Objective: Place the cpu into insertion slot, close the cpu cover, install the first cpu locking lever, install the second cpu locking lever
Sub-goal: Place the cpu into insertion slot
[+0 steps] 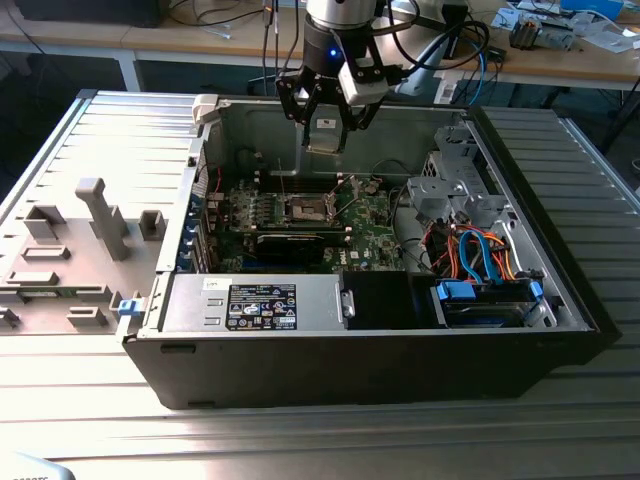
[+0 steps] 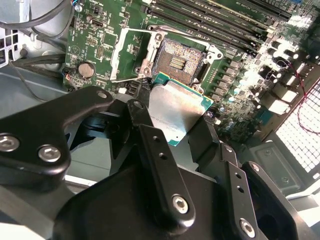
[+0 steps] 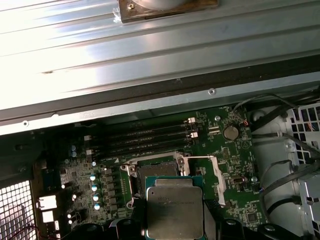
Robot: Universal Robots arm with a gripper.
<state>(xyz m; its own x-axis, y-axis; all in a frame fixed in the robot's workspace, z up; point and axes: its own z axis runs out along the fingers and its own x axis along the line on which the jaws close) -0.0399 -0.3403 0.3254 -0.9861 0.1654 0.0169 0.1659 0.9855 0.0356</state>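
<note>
My gripper (image 1: 325,125) hangs over the open computer case, shut on the cpu (image 1: 325,135), a flat silvery square with a green edge. In both wrist views the cpu (image 2: 175,107) (image 3: 175,210) sits between the black fingers (image 2: 142,117), above the board and apart from it. The insertion slot (image 1: 305,208) (image 2: 177,60) lies open below, its dark centre bare; in the first wrist view the chip hides part of the insertion slot (image 3: 155,172). The cpu cover (image 2: 131,52) (image 3: 217,175) is swung up beside the slot.
Memory sticks (image 3: 150,137) run alongside the socket, and a coin battery (image 2: 86,69) lies near the cover. A silver-grey power supply (image 1: 265,300) and a drive bay with blue and orange cables (image 1: 480,260) fill the case's front. A grey tray with upright blocks and holders lies at the exterior view's left.
</note>
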